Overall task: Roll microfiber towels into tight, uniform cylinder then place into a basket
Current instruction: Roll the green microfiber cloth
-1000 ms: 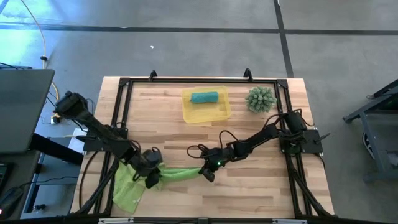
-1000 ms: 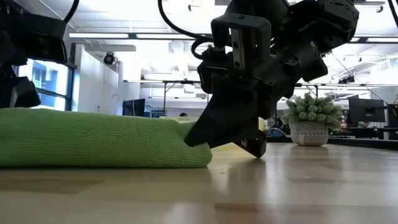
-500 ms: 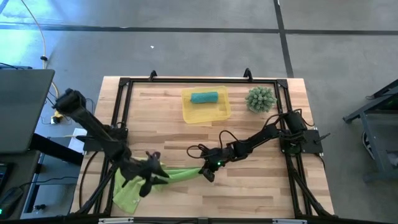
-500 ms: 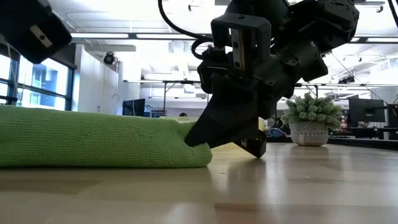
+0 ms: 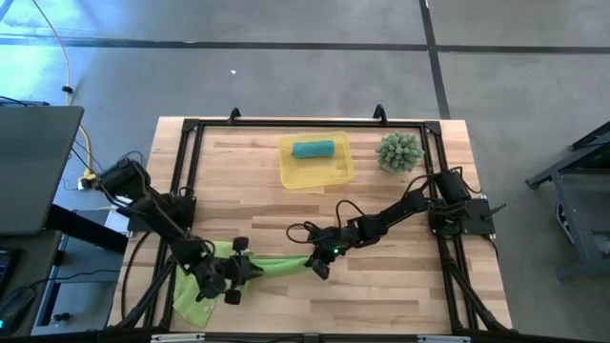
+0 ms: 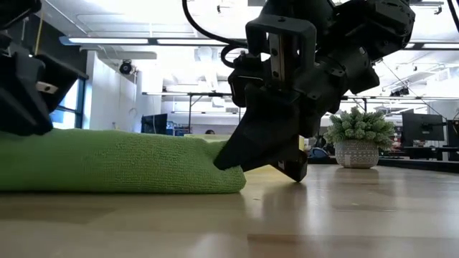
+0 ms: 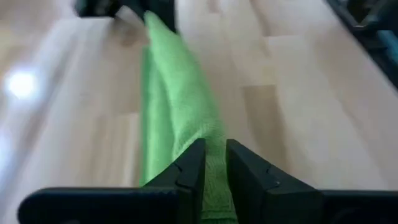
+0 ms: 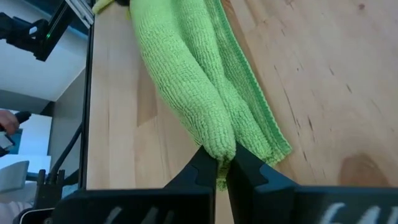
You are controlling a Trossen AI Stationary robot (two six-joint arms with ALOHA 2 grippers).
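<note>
A lime-green microfiber towel (image 5: 272, 264) lies on the wooden table near its front left. It is bunched into a long thick strip, and its wider part (image 5: 195, 297) is spread at the left. My left gripper (image 5: 235, 274) is closing on the strip's middle; my right gripper (image 5: 315, 265) is shut on its right end. A teal towel (image 5: 313, 149), rolled up, lies in the yellow basket (image 5: 338, 173) at the far middle. My left gripper is closing its two fingers at the top of the bunched strip (image 7: 214, 149), slanting down at it from the table's left. The fingers lie along the strip, which rests on the table. My right gripper pinches the strip's right end (image 8: 219, 148) between its fingertips, slanting down from the table's right. Several folded layers meet there. That end stays low on the table (image 6: 233, 179), and the cloth runs away from the fingers in a thick fold.
A spiky green plant in a pot (image 5: 399, 152) stands at the far right. A black frame (image 5: 191, 152) runs around the tabletop. Bare wood lies between the basket and the towel and at the near right.
My left gripper has risen off the towel, rolled about its wrist, and come back down on the strip a little nearer my right gripper. My right gripper and the strip's right end have kept still.
</note>
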